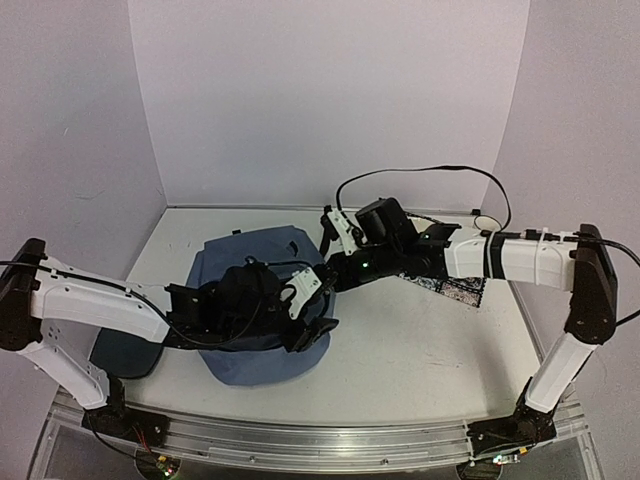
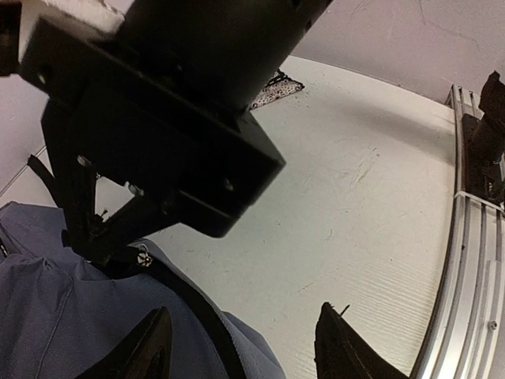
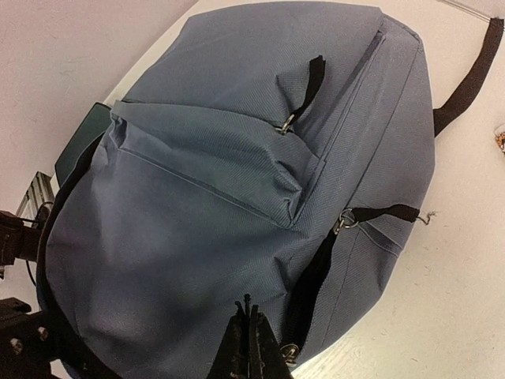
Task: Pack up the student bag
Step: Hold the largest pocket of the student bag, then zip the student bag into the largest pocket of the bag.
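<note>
Student bag: the student bag is laid flat on the surface, front pocket up, directly beneath both end effectors.
Left end effector: the left end effector is seen released, its fingers well apart. The bag's black-edged rim lies below and between them, and nothing is grasped.
Right end effector: the right end effector is seen clenched, close above the left end effector. Its tips are set at the bag's black zip edge; whether a pull tab is pinched cannot be told.
Material: thin woven fabric is shown, creased and slumped. The bag is judged light and limp, so it is expected to fold and drag rather than lift as one piece.
Slip: the weave is judged fairly grippy, while the metal zip ring is judged small and slippery.
Fragility: little is judged at risk beyond the zip.
Hold points: the black pull tab ahead of the right end effector and the zip edge at its tips are judged best. One lip could be pinched by each end effector so that the mouth is spread.
Nearby: a dark teal pad is clear of the bag, under the left arm.
</note>
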Controlling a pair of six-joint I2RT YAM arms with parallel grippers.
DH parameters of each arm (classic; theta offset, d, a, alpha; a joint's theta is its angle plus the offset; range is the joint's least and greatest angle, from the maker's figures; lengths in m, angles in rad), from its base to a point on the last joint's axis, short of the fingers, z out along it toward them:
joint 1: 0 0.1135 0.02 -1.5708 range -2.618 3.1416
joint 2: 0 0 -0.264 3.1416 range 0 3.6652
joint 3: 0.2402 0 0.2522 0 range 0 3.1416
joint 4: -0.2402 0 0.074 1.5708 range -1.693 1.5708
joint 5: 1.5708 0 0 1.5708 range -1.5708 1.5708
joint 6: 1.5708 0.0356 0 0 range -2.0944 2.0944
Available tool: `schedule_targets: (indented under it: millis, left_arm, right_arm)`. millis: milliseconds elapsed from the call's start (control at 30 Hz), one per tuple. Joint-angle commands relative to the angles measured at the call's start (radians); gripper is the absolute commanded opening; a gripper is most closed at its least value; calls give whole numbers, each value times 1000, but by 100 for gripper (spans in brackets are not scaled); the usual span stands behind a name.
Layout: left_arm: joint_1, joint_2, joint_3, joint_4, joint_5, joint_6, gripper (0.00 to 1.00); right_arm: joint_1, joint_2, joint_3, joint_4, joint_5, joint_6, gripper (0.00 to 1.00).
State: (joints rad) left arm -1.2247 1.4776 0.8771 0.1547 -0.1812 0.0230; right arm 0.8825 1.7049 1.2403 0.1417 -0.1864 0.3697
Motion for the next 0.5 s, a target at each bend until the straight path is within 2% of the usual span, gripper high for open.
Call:
schedule_targets:
  millis: [0,100,233,300,333,467]
  left_arm:
    - [-1,45,-8,75,-68,-14,60]
    - [-2,56,-25,95,-61,-13,50]
    - [-3,58,-37,100,-29,-6,15]
    - [-10,40,-52,100,-11,4,3]
    - [-16,30,-64,99,0,11,0]
    - [-55,-24,-121,97,25,27,0]
  right_arm:
    - [3,-62,-1,50,32,7,0]
    - [2,-62,1,49,41,1,0]
    - [1,-57,7,48,63,-10,0]
    - [-10,-46,22,39,73,-21,0]
    - [-18,-38,32,30,80,-23,0]
    - [-69,9,68,13,92,-39,0]
